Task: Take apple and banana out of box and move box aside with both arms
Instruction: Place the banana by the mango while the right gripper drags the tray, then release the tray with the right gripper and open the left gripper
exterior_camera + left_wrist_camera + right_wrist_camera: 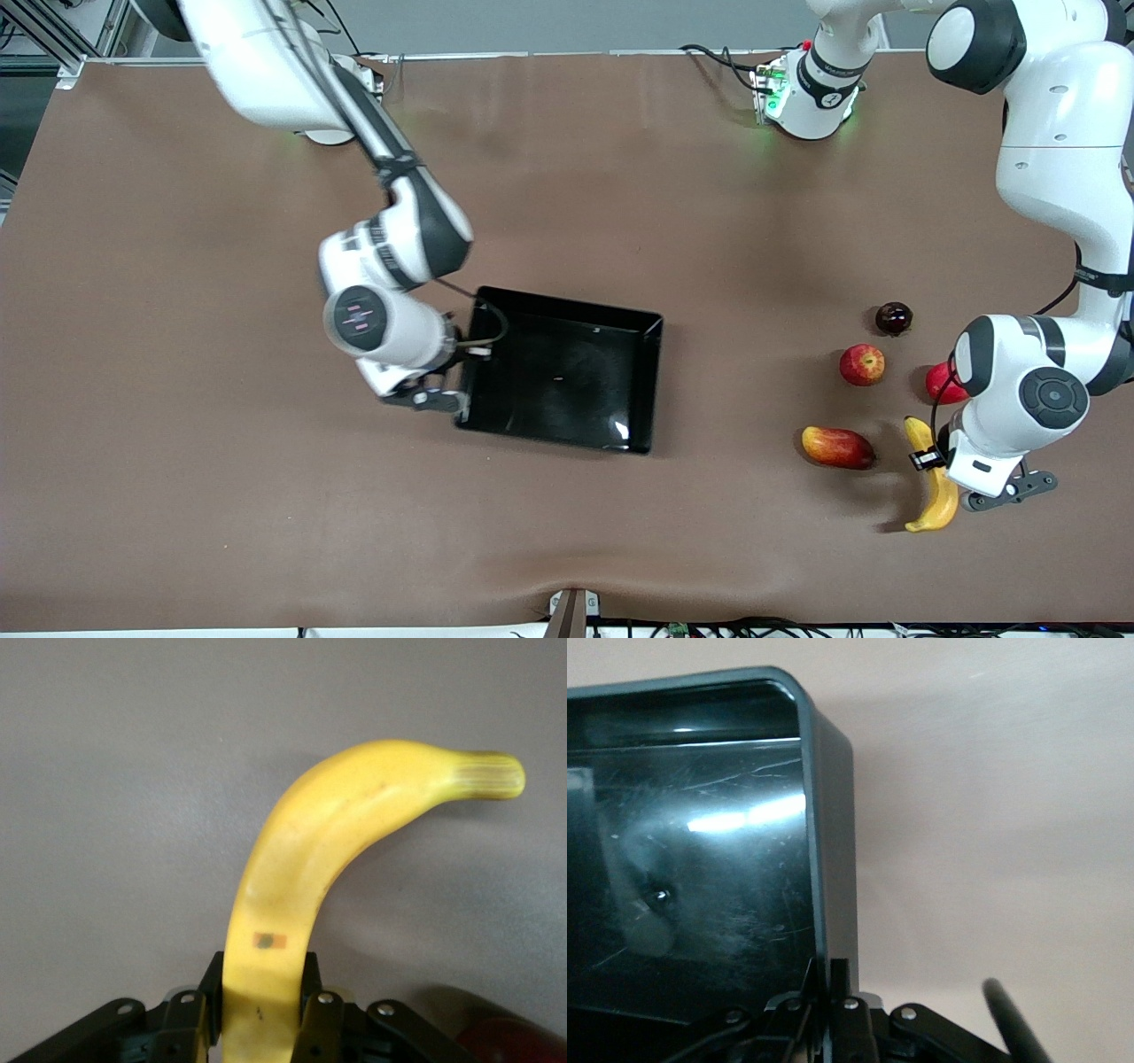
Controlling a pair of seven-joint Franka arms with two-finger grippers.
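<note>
The banana (pixel 935 496) is seen nearest the front camera, at the left arm's end of the table, with the left gripper (pixel 946 461) clamped across its middle; in the left wrist view the fingers (pixel 312 1010) are pressed against both sides of the banana (pixel 292 904). Just beside it, toward the table's middle, a mango (pixel 837 447) is laid. The tray (pixel 567 425) is set near the middle of the table, and the right gripper (pixel 443 400) is closed on its wall at the right arm's end; the pinched rim (pixel 830 904) is shown in the right wrist view. Farther off, the apple (pixel 862 364), a red fruit (pixel 939 383) and a dark fruit (pixel 893 317) are found.
</note>
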